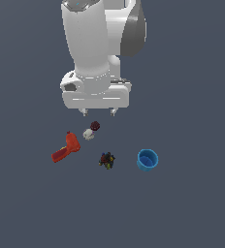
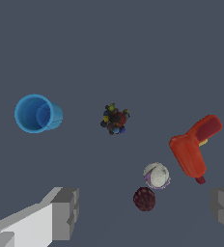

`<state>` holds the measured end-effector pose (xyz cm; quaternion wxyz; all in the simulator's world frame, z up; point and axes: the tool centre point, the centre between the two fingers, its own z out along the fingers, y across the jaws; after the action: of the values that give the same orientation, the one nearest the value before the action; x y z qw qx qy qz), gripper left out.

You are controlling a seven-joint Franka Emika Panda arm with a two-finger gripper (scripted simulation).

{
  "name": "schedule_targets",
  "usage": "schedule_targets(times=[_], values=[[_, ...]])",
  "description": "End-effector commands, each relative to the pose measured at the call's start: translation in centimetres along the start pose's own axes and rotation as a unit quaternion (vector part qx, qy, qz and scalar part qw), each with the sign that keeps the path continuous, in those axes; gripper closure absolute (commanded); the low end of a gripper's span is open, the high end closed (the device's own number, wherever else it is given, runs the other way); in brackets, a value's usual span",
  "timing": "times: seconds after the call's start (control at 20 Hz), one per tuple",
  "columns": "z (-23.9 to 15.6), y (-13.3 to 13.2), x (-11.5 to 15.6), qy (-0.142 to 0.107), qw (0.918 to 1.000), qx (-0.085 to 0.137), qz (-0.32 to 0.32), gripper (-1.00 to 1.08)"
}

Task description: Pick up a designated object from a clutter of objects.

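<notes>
The designated object is a small whitish-grey rounded lump (image 1: 88,133) (image 2: 157,175) on the grey floor. It lies right beside a dark red ball (image 1: 95,126) (image 2: 144,198). My gripper (image 1: 99,112) (image 2: 145,212) hangs above these two, open and empty, with its fingers (image 2: 65,212) wide apart. The clutter also holds an orange-red drill-shaped tool (image 1: 66,148) (image 2: 195,149), a dark multicoloured cluster (image 1: 106,160) (image 2: 115,118) and a blue cup (image 1: 147,160) (image 2: 36,113).
The white arm body (image 1: 97,53) fills the upper middle of the exterior view. The grey floor (image 1: 192,208) spreads flat around the items.
</notes>
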<state>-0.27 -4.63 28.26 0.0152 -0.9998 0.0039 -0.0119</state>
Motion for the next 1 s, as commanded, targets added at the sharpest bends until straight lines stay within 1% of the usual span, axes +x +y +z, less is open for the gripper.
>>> schedule_targets(times=[0.0,0.25,0.5,0.75,0.95], values=[[1.3,0.7,-0.2,-0.001,0.9998,-0.001,-0.018,-0.92],[4.5,2.3,-0.9,-0.002,0.998,-0.004,-0.063,-0.92],[7.8,4.0,-1.9,-0.005,0.9936,-0.007,-0.113,-0.92],[11.0,5.5,-3.2,-0.007,0.9868,-0.009,-0.162,-0.92],[13.4,6.7,-4.5,-0.01,0.9795,-0.01,-0.201,-0.92]])
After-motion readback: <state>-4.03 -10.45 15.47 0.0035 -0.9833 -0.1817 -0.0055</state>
